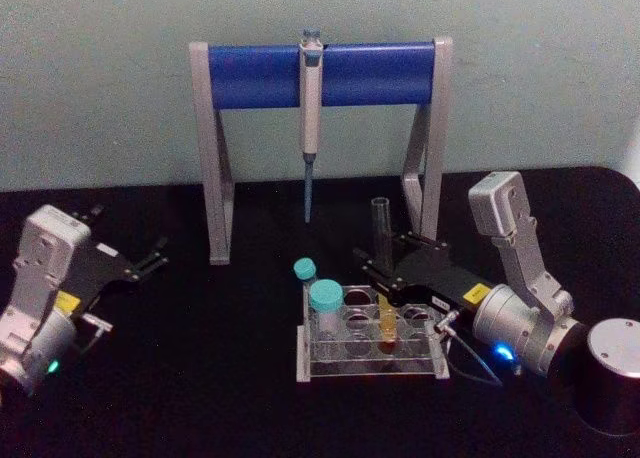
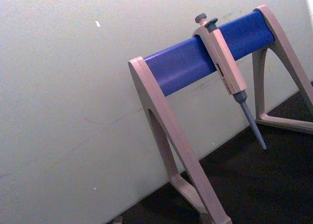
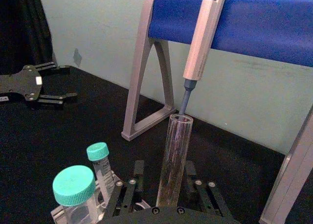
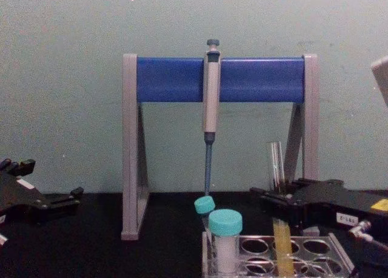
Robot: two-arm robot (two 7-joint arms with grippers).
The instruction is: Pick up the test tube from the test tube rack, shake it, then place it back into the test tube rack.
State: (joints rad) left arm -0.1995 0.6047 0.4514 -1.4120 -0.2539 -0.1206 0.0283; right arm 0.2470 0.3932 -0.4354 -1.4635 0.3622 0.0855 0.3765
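The test tube (image 1: 381,240) stands upright, its yellow liquid end (image 4: 282,244) down in a hole of the clear test tube rack (image 1: 368,366). My right gripper (image 1: 383,278) reaches in from the right and is closing on the test tube's middle, above the rack's top plate. In the right wrist view the clear tube (image 3: 174,158) rises between the fingers. In the chest view the right gripper (image 4: 276,196) has its fingers around the tube (image 4: 277,164) at the rack's (image 4: 341,255) far side. My left gripper (image 1: 150,261) is held open above the table at the far left, well away.
Two teal-capped tubes (image 1: 326,298) stand in the rack's left holes, close to the test tube. Behind the rack stands the grey-and-blue pipette stand (image 1: 250,75), with a pipette (image 1: 311,128) hanging above and behind the tube. Black table lies open between the arms.
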